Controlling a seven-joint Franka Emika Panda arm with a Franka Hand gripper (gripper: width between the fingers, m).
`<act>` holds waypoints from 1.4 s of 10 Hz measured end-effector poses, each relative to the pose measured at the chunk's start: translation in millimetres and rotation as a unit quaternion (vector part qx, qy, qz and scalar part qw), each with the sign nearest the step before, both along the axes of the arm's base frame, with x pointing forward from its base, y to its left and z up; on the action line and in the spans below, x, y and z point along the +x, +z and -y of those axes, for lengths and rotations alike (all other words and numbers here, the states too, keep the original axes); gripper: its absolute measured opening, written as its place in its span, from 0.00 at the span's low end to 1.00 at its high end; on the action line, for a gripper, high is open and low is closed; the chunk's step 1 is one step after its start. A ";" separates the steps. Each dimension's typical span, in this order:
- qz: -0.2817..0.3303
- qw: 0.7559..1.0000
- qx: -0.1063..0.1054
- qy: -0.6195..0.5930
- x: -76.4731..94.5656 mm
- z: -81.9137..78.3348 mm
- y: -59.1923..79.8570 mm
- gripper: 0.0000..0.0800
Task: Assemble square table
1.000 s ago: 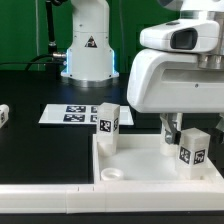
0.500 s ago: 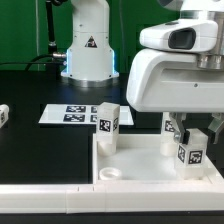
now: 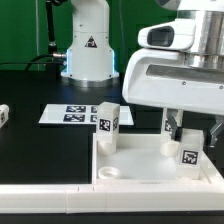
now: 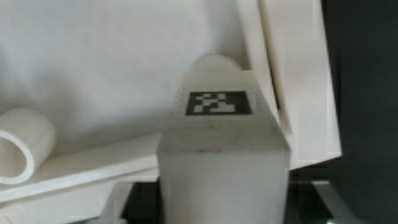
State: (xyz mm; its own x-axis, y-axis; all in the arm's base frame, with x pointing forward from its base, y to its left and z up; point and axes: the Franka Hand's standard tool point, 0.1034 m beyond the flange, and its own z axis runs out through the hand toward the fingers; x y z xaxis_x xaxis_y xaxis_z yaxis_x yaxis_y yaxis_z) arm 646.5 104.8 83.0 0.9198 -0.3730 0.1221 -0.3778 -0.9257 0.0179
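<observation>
The white square tabletop point(image 3: 140, 170) lies at the front with its raised rim up. One white tagged leg point(image 3: 107, 126) stands upright in its far left corner, and a round socket point(image 3: 113, 174) shows at the near left corner. My gripper point(image 3: 190, 137) is shut on a second white tagged leg point(image 3: 189, 159) and holds it upright, low over the tabletop's right side. In the wrist view that leg point(image 4: 221, 140) fills the middle between my fingers, with the tabletop's rim point(image 4: 294, 80) and a round socket point(image 4: 22, 145) behind it.
The marker board point(image 3: 72, 114) lies flat behind the tabletop. A small white tagged block point(image 3: 4, 115) sits at the exterior view's left edge. The robot base point(image 3: 88, 50) stands at the back. A long white bar point(image 3: 45, 186) runs along the front.
My gripper has closed on the second leg. The standing leg has not moved.
</observation>
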 end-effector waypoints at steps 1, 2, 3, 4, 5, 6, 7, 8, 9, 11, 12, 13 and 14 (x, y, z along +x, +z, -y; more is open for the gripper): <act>0.004 0.998 0.007 -0.057 -0.3 1.7 0.2 0.36; 0.009 0.993 0.010 -0.116 -1.4 7.1 0.8 0.36; 0.009 0.988 0.011 -0.154 -1.7 11.0 1.5 0.36; 0.009 0.983 0.011 -0.182 -2.0 13.4 1.6 0.38; 0.010 0.981 0.011 -0.194 -2.0 14.6 1.8 0.38; 0.010 0.979 0.009 -0.202 -2.2 18.6 1.8 0.38; 0.010 0.979 0.010 -0.201 -2.1 17.8 1.4 0.38; 0.012 0.981 0.011 -0.194 -1.4 16.4 4.4 0.60; 0.016 0.984 0.017 -0.178 -3.6 13.6 18.0 0.75; 0.015 0.991 0.033 -0.131 -23.9 26.4 52.2 0.80; 0.015 0.993 0.041 -0.110 -39.9 50.7 70.7 0.81; 0.012 0.994 0.038 -0.097 -47.7 69.0 73.0 0.81; 0.007 0.995 0.032 -0.092 -50.6 82.5 68.8 0.81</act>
